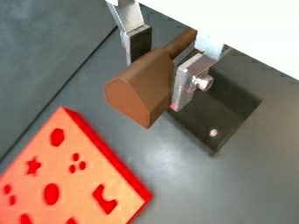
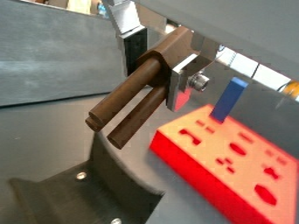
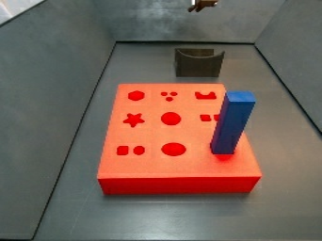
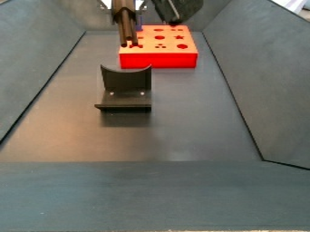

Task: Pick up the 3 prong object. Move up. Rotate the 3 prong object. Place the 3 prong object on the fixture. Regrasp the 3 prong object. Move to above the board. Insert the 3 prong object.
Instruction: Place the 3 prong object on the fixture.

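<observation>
A: The claw (image 2: 158,63) is up high, clamped on the peg (image 2: 131,98), with the silver fingers (image 1: 191,77) pressing its sides in both wrist views. In a side view only a scrap of it shows at the top edge of the frame.

B: And the fixture (image 4: 123,88) sits on the dark floor (image 4: 182,127) below, its notch empty. The board (image 3: 170,136) lies well apart, with a blue block (image 3: 232,122) standing in it.

A: The risk, I'd say: the grip sits near the middle, so either free end could swing or slip as the wrist turns.

B: Right, and if it comes down tilted, it may miss the notch and roll off. A crooked seat would likely spoil the regrasp too.
</observation>
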Controlling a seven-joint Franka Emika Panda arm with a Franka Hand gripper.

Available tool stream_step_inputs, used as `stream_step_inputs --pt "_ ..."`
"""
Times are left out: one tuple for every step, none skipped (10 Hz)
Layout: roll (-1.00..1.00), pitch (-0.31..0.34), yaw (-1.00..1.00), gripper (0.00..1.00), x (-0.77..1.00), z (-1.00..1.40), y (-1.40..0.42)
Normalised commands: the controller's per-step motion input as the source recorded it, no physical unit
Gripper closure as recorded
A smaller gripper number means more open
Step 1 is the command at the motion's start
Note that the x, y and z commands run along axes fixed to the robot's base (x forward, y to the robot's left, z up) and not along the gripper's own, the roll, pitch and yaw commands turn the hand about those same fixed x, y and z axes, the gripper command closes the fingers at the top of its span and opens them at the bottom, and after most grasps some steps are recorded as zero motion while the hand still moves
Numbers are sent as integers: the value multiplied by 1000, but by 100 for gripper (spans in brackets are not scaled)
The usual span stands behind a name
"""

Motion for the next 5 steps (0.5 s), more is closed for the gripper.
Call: stream_step_inputs --pt "-446 79 -126 100 80 -17 47" --pt "-300 62 -117 100 73 -5 38" --pt "-215 37 -111 100 59 -4 29" --pt "-1000 221 -98 100 121 -1000 132" --pt "-1000 211 -115 100 129 -1000 142"
